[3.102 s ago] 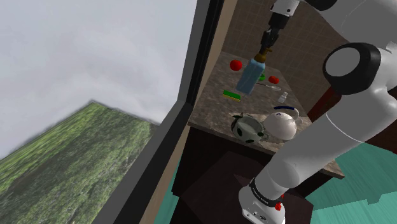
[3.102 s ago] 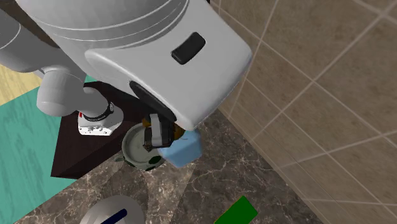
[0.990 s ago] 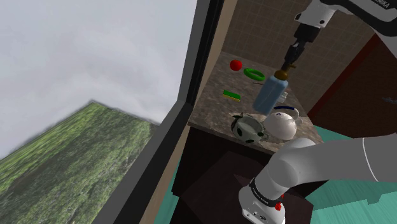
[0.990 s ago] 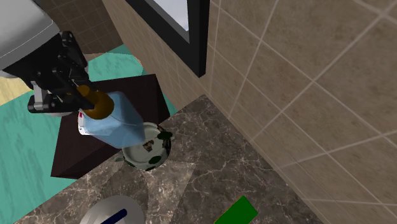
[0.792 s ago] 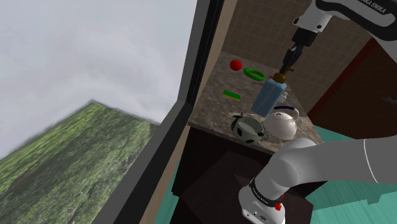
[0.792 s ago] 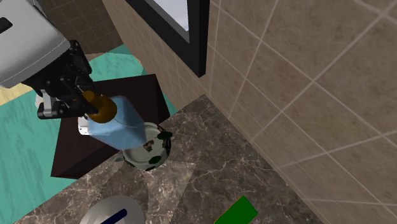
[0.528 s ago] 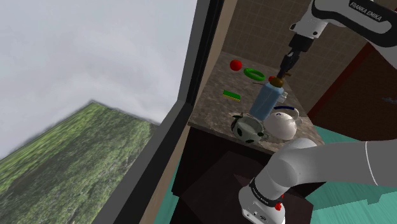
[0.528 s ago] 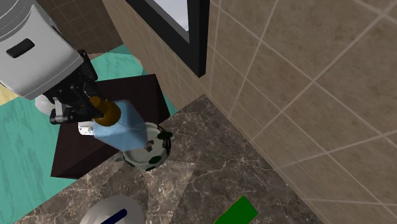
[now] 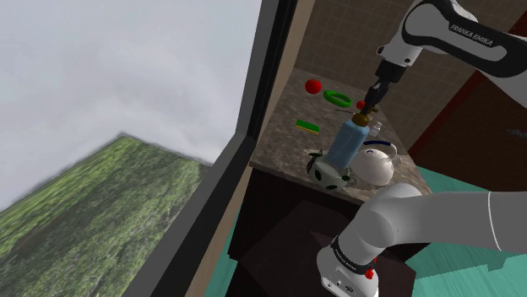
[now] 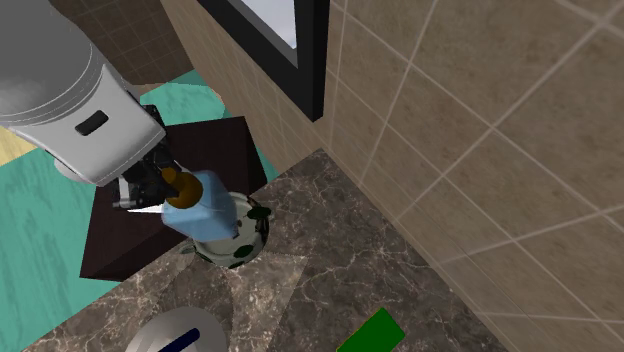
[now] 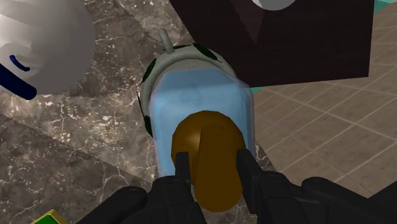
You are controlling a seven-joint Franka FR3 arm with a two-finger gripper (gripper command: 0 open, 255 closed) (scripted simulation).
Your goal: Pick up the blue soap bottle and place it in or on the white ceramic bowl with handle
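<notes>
The blue soap bottle point(image 9: 344, 145) has been carried across from over the counter to above the spotted white bowl point(image 9: 323, 175), upright and centred. The fingers point(image 11: 183, 167) still clamp its brown cap, so letting go looks next.

Brown marbled counter point(image 9: 283, 143) — a spotted white bowl point(image 9: 319, 175) at its near edge, a round white pot point(image 9: 374, 167) at the bowl's three o'clock in the shoulder view, a green sponge point(image 9: 307, 126) at twelve, a red ball point(image 9: 312, 85) beyond.
</notes>
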